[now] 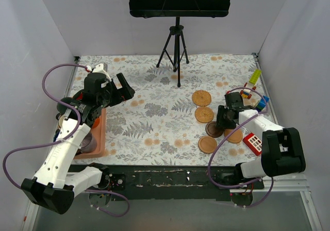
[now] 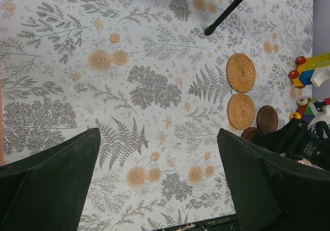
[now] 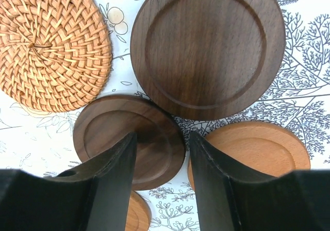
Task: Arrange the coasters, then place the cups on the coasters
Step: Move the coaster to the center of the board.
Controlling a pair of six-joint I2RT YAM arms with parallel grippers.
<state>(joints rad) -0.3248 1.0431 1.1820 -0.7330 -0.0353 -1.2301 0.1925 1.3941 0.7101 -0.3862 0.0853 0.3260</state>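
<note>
Several coasters lie at the right of the table: two woven rattan ones [image 1: 201, 98] [image 1: 204, 114], two dark brown ones [image 1: 213, 130], and two orange-brown ones [image 1: 208, 144] [image 1: 235, 136]. My right gripper [image 1: 225, 120] hovers low over them. In the right wrist view its jaws [image 3: 162, 137] stand partly apart, astride the right rim of a dark brown coaster [image 3: 118, 133]. A second dark brown coaster [image 3: 206, 50] overlaps that one's top edge. My left gripper [image 1: 124, 89] hangs open and empty above the tablecloth. The cups sit on the pink tray [image 1: 101, 133], mostly hidden under my left arm; a purple-grey one [image 1: 85, 141] shows.
Colourful toy blocks [image 1: 252, 84] and a red-and-white block [image 1: 252, 142] lie at the right edge near the coasters. A black tripod [image 1: 175, 48] with a music stand stands at the back centre. White walls enclose the table on three sides.
</note>
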